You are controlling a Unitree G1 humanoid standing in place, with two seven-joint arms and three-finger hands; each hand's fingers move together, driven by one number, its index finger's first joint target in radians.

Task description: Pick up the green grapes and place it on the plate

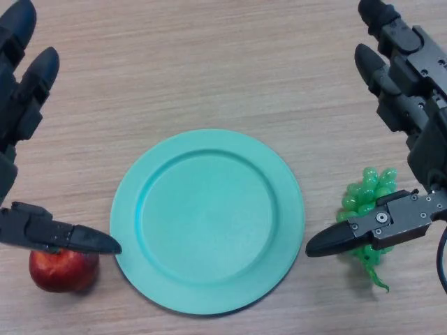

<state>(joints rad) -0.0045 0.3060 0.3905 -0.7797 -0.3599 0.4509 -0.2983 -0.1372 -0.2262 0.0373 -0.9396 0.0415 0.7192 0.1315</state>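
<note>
The green grapes (369, 202) are lying on the wooden tabletop (230, 63) just right of the teal plate (207, 220), partly under the right hand (412, 125), which is hovering spread wide. The left hand (21, 105) is hanging open above a red apple (63, 269). No writing is showing.

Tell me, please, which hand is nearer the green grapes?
Right. The right hand is over the green grapes, thumb across them; the left hand is beyond the plate.
</note>
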